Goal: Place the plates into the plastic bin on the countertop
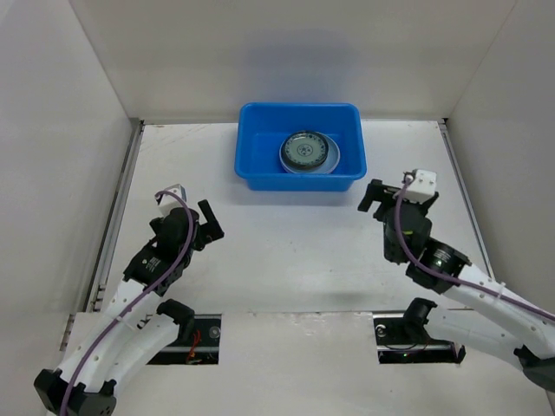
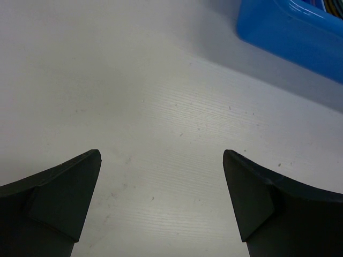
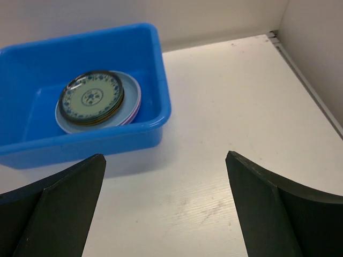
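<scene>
Plates in plastic bin; left gripper, right gripper hover short of it, spread wide, empty. Lower plates mostly hidden.

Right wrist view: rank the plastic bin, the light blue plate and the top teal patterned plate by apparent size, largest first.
1. plastic bin
2. light blue plate
3. teal patterned plate, stacked above the light blue plate and clearly narrower.

The bin is bright blue, the top plate teal-patterned, the countertop white.
</scene>
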`<state>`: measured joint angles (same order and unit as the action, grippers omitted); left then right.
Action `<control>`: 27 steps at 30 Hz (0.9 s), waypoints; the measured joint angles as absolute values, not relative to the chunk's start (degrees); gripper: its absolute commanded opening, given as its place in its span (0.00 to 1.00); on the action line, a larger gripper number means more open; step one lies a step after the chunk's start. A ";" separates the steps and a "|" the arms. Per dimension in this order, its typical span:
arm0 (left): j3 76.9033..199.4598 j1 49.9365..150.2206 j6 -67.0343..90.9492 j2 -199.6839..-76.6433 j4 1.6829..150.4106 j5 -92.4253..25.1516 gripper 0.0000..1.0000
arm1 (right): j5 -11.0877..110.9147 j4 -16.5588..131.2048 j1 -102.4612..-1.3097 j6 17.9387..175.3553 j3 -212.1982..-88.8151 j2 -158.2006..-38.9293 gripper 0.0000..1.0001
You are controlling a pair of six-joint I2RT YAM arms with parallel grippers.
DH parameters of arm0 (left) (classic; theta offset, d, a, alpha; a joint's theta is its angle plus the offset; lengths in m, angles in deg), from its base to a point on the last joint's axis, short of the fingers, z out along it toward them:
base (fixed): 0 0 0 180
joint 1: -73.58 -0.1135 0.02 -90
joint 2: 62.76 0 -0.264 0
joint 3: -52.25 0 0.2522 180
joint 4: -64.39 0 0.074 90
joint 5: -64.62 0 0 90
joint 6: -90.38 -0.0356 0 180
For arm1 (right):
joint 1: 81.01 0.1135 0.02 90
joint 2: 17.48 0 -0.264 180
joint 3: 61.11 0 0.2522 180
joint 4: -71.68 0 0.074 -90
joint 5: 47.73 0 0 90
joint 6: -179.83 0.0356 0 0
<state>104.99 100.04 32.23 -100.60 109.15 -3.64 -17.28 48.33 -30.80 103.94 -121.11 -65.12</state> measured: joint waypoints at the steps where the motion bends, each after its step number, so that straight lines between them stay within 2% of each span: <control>1: 104.99 100.26 32.21 -100.60 109.20 -3.11 1.00 | -18.02 48.09 -30.75 104.14 -120.35 -63.13 1.00; 16: 104.99 96.15 31.86 -99.36 109.09 -0.14 1.00 | -19.13 46.08 -42.73 104.29 -108.50 -40.14 1.00; 27: 104.49 95.25 31.75 -98.53 108.06 0.25 1.00 | -15.70 42.76 -47.36 104.40 -107.71 -35.88 1.00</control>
